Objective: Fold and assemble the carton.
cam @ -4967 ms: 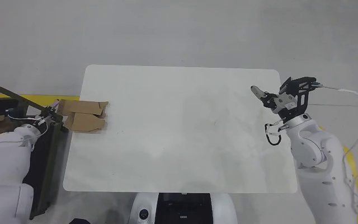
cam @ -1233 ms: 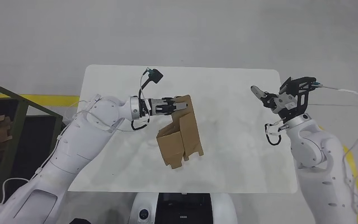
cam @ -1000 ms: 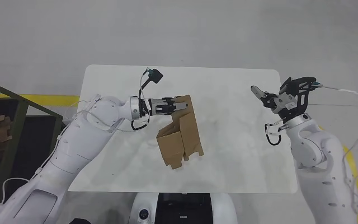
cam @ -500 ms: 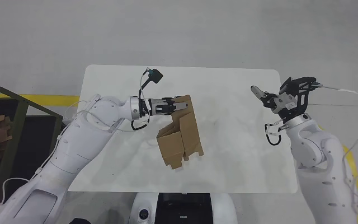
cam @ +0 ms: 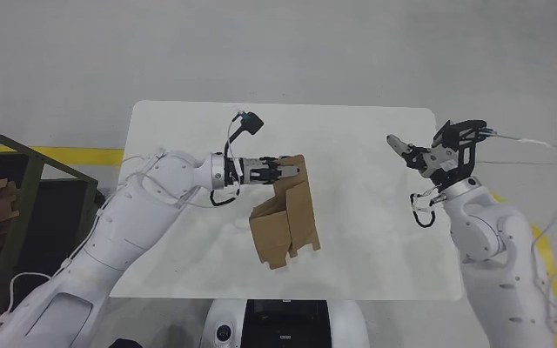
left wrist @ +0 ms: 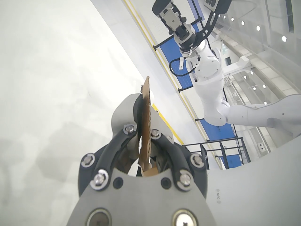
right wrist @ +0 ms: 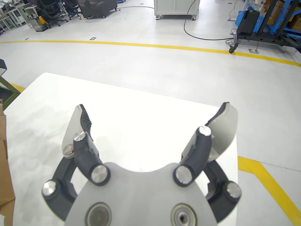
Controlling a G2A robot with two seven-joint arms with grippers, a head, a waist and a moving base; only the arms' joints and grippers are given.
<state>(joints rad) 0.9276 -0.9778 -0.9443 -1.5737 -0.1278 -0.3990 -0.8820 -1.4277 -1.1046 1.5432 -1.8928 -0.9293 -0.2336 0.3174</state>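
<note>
A brown cardboard carton point(cam: 285, 217), flattened and partly unfolded, hangs tilted over the middle of the white table point(cam: 365, 252). My left gripper point(cam: 280, 170) is shut on its upper flap; in the left wrist view the cardboard edge point(left wrist: 145, 123) runs between the two fingers point(left wrist: 137, 109). The carton's lower flaps reach toward the table's front. My right gripper point(cam: 402, 149) hovers open above the table's right edge, well apart from the carton, and its wrist view shows wide-spread fingers point(right wrist: 81, 118) with nothing between them. A strip of the carton point(right wrist: 4, 156) shows at that view's edge.
A dark green bin point(cam: 35, 200) holding more cardboard stands off the table's left side. Yellow floor tape point(cam: 78, 155) runs behind it. Bare table lies between the carton and the right gripper.
Since five seconds ago the left arm has brought the carton from the bin side to the table's middle. In the last half second it shifted slightly right, and the right gripper edged left.
</note>
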